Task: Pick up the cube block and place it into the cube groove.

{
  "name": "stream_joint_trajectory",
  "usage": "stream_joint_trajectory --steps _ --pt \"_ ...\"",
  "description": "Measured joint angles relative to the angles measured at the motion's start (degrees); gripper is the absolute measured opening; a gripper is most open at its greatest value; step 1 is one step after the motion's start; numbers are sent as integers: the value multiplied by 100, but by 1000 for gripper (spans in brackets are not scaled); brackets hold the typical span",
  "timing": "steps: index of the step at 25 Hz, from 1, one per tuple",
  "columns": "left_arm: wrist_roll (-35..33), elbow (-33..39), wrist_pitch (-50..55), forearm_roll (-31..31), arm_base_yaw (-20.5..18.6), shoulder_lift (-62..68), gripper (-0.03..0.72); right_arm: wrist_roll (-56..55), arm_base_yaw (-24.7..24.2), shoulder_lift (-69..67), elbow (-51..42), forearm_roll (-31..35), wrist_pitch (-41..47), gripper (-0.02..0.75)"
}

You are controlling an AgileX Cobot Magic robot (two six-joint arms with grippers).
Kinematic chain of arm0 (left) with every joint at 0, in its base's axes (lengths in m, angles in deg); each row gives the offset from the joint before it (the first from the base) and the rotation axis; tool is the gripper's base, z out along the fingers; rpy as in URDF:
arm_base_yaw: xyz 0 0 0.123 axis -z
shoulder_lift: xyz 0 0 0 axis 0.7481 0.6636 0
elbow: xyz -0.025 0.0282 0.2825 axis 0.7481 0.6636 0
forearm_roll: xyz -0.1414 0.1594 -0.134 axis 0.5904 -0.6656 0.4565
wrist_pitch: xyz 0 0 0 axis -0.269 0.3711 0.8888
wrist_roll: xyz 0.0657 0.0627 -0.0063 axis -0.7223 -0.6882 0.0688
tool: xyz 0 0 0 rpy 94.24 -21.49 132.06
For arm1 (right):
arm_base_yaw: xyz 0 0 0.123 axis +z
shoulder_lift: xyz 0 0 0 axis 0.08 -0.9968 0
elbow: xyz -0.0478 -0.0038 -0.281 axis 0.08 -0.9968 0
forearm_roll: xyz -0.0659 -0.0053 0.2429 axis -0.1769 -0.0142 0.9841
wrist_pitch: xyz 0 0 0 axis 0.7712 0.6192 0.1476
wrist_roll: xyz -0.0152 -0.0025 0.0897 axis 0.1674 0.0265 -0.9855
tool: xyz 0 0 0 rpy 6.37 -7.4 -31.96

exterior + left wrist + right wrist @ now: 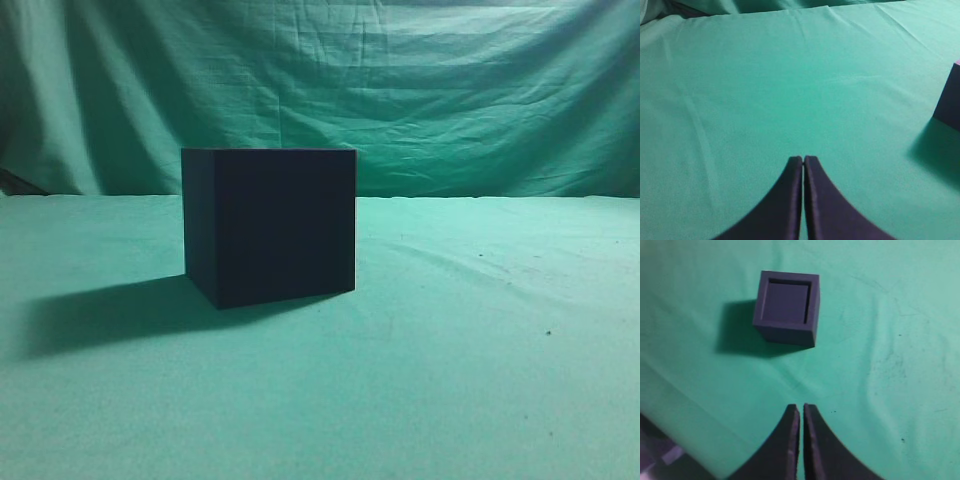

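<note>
A: Where is the cube block [786,302] found?

B: It is seen seated inside the cube groove [787,335], at about 12 o'clock from the right hand [801,410] in the right wrist view. The groove is set on the green-draped table [480,380].

A: And the hands?

B: Both are pressed together with nothing held. In the left wrist view, a dark box corner [949,100] is caught at 3 o'clock, well apart from the left hand [803,161].
</note>
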Motion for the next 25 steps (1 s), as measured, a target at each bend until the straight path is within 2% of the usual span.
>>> stream_joint_trajectory --steps 5,8,12,17,20,22,25 --pt "0 0 0 0 0 0 0 0 0 1327 -1395 262 -1036 0" --pt "0 0 0 0 0 0 0 0 0 2015 -1858 353 -1076 0" --pt "0 0 0 0 0 0 0 381 0 2679 -1974 363 -740 0" --pt "0 0 0 0 0 0 0 1606 0 3006 -1974 363 -746 0" --pt "0 0 0 0 0 0 0 1880 -17 3029 -1997 312 -807 0" --pt "0 0 0 0 0 0 0 1950 -229 3173 -2132 297 -1076 0" --pt "0 0 0 0 0 0 0 1976 -854 3590 -2659 262 -1800 0"
